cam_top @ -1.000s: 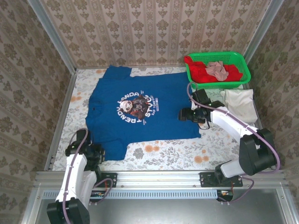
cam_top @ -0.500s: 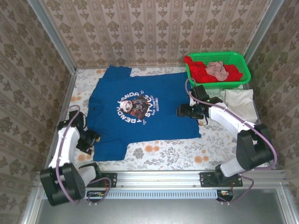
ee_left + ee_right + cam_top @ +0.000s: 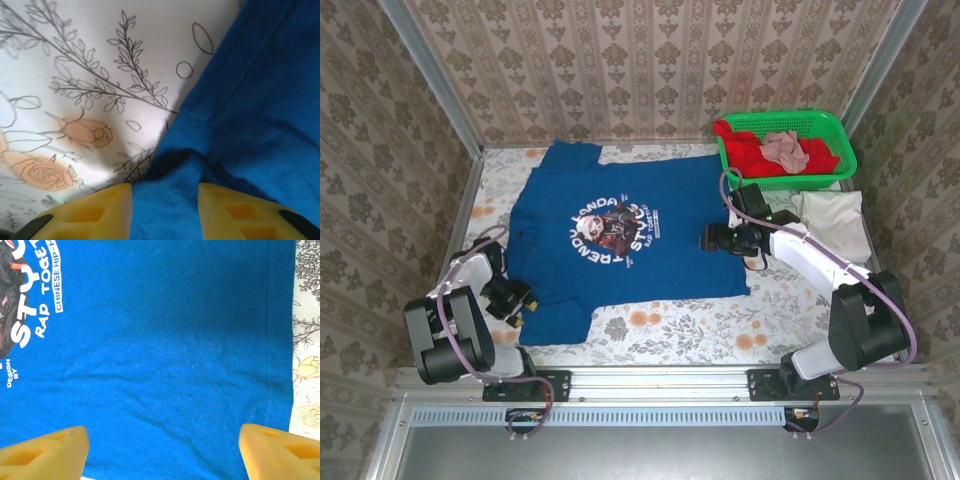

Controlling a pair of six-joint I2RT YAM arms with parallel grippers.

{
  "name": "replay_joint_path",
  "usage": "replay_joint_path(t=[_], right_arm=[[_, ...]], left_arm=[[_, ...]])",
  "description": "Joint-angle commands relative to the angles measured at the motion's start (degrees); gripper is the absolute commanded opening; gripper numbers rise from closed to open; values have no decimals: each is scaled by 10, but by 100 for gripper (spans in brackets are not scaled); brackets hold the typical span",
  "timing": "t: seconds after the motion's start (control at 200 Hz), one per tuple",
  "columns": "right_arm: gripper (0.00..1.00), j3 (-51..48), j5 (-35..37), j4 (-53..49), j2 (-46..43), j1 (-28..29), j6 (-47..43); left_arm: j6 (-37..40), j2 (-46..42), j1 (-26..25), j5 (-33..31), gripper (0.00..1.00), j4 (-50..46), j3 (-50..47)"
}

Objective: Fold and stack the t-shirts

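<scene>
Left pincer [image 3: 527,309]: fingers parted, at the blue t-shirt's near-left sleeve, a ridge of cloth between them; no firm grip can be made out. It was over the sleeve's end a second ago. The blue t-shirt [image 3: 675,262] lies spread on the floral counter [image 3: 695,330], long axis left to right, collar end left, hem right, unmoved. Right pincer [image 3: 716,238]: open above the hem end, holding nothing. Far right, a folded white t-shirt [image 3: 836,226] sits below the green basket [image 3: 847,165].
</scene>
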Motion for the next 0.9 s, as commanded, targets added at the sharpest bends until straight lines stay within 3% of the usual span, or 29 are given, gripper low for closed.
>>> replay_joint_path(t=[0.0, 0.225, 0.465, 0.895], right_arm=[[80, -9, 10, -6, -17, -3, 13], [80, -16, 14, -6, -23, -3, 21], [80, -17, 11, 14, -20, -3, 32], [80, -18, 10, 20, -8, -3, 48]], left_arm=[[17, 18, 2, 7, 37, 16, -14], [8, 21, 3, -6, 30, 18, -27], [-1, -38, 6, -40, 43, -38, -9], [-32, -42, 11, -29, 40, -27, -38]])
